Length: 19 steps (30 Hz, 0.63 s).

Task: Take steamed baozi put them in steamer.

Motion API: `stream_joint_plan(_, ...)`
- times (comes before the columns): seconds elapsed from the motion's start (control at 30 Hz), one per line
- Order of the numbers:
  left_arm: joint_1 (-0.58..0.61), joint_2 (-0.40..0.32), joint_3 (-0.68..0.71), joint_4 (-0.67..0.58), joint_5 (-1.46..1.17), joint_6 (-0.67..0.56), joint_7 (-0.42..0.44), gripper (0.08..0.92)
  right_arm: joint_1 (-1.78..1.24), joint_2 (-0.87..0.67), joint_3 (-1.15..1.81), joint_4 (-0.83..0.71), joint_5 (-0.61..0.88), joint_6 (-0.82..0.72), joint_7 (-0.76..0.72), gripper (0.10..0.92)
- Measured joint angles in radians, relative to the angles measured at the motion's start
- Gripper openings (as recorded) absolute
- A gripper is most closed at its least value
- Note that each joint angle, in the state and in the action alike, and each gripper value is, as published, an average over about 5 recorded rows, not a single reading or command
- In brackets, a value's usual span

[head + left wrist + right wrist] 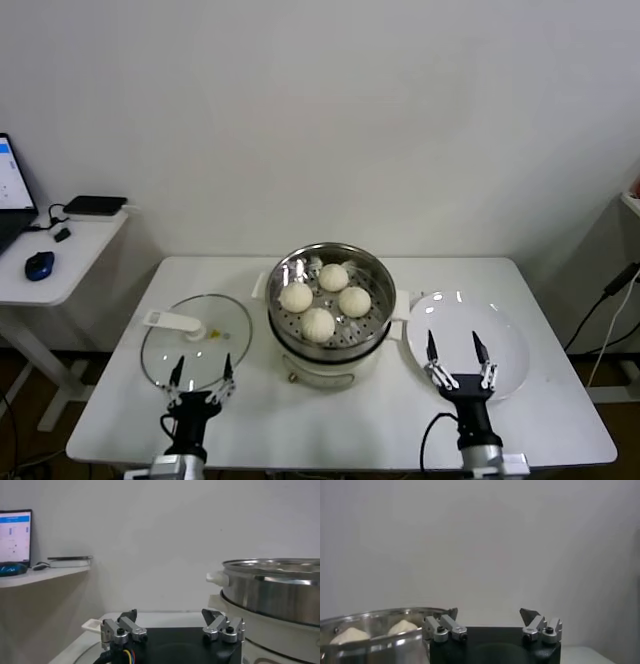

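Note:
Several creamy-white baozi (318, 323) lie on the perforated tray inside the shiny steel steamer (370, 270) at the table's middle. Two of them show over its rim in the right wrist view (402, 626). My left gripper (201, 372) is open and empty at the table's front left, over the near edge of the glass lid. My right gripper (459, 357) is open and empty at the front right, over the near edge of the white plate. The steamer's steel wall fills one side of the left wrist view (280, 590).
A flat glass lid (190, 345) with a white handle lies left of the steamer. A bare white round plate (500, 335) lies right of it. A side desk (85, 250) with a blue mouse, a laptop and a black box stands at far left.

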Motion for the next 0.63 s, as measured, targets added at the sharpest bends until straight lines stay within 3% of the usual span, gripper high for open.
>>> stream_joint_plan(0.63, 0.004, 0.000, -0.007, -0.009, -0.003, -0.003, 0.000, 0.823, -0.060, 0.007, -0.052, -0.003, -0.037, 0.027, 0.037, 0.823)
